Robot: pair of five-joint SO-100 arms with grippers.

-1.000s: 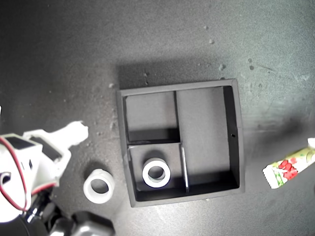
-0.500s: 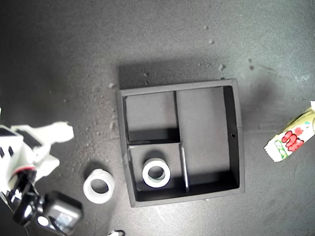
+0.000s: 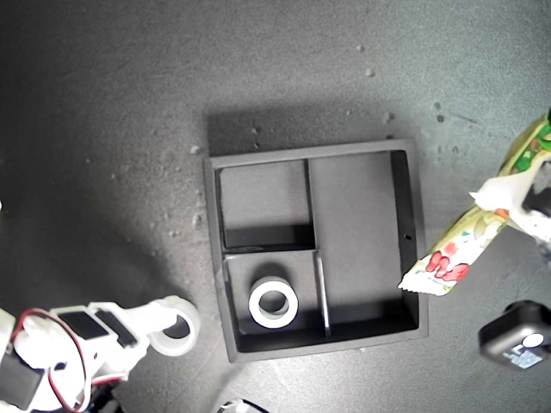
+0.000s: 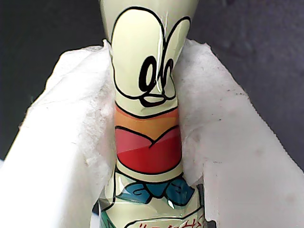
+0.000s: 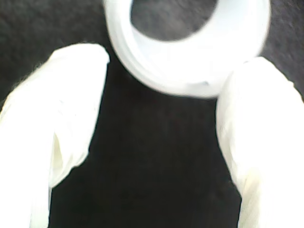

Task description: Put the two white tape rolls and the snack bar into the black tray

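The black tray (image 3: 411, 224) sits mid-table in the exterior view. One white tape roll (image 3: 274, 303) lies in its lower-left small compartment. The other tape roll (image 3: 178, 327) (image 5: 190, 57) rests on the table just outside the tray's left wall. My second gripper (image 3: 159, 320) (image 5: 166, 64) is open, and the roll sits just ahead of its fingertips (image 5: 78, 61). My first gripper (image 3: 508, 196) (image 4: 147, 52) is shut on the snack bar (image 3: 456, 245) (image 4: 147, 142). The bar hangs tilted, its lower crimped end over the tray's right wall.
The table is dark and speckled with small crumbs near the tray's upper edge. A black wrist camera (image 3: 518, 337) shows at the exterior view's lower right. The tray's long compartment and its upper-left small compartment hold nothing.
The snack bar has swung left from the exterior view's right edge to the tray's right wall. The second gripper has moved down and right until its fingertips reach the outside roll.
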